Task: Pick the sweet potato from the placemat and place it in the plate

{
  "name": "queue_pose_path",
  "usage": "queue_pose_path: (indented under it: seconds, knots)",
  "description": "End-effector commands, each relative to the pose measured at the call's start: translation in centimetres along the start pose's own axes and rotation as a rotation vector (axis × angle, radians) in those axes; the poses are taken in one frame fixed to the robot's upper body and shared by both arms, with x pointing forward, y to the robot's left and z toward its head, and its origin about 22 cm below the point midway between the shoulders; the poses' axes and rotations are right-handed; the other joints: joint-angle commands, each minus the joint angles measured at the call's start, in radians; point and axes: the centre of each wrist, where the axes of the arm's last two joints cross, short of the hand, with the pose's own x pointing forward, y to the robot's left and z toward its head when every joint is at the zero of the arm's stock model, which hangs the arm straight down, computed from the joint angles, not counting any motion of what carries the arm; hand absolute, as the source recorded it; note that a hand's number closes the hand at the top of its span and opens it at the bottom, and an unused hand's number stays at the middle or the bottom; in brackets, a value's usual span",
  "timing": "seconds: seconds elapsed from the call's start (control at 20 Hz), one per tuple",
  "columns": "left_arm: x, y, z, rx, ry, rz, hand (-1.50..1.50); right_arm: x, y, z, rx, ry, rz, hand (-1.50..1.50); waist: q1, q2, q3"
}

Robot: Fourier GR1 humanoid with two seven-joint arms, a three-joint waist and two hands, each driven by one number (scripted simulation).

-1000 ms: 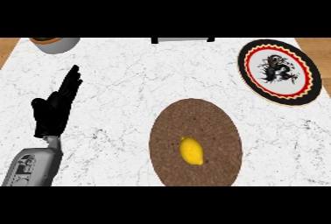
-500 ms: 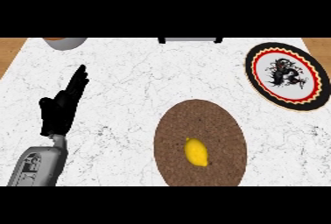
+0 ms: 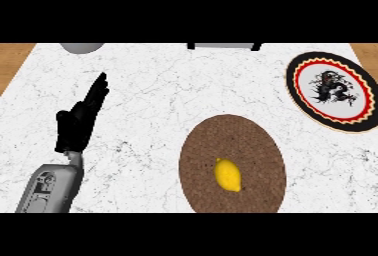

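Note:
A yellow sweet potato [image 3: 228, 175] lies on a round brown placemat [image 3: 232, 145] at the lower middle of the counter. The plate [image 3: 331, 91], with a black and red rim and a dark dragon figure on its white centre, sits at the upper right. My left hand [image 3: 77, 122] is at the left side, open with straight fingers pointing up, well apart from the placemat. My right hand does not show.
A grey bowl [image 3: 83, 47] is cut by the top edge at the upper left. A dark-framed object [image 3: 224, 45] sits at the top middle. Wooden floor shows past the white marble counter's [image 3: 148, 90] far corners.
Everything on the counter has drifted right in the view. The left hand keeps its open pose.

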Motion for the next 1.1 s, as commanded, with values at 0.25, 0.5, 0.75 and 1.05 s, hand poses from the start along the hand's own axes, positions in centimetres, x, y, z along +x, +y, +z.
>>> queue_pose_path:
  seconds: [0.25, 0.5, 0.75, 1.05]
  knots:
    - [1.6, 0.1, 0.1, -0.001, 0.000, -0.006, 0.00, 3.5, 6.3, -5.9, 0.115, -0.026, -0.102, 1.50, 0.010, -0.001, -0.001]
    - [0.7, 0.3, 0.2, -0.006, 0.008, -0.007, 0.00, 5.2, 9.6, -7.8, 0.164, -0.008, -0.106, 1.50, 0.019, 0.006, 0.000]
    - [0.3, 0.1, -0.8, -0.003, -0.001, 0.000, 0.00, 6.6, 15.8, -7.4, 0.243, -0.020, 0.099, 1.50, 0.013, 0.009, -0.001]
    - [0.2, -1.7, 0.4, -0.038, -0.019, -0.001, 0.00, 8.2, 18.5, -8.3, 0.323, 0.159, -0.003, -1.50, 0.036, 0.014, 0.001]
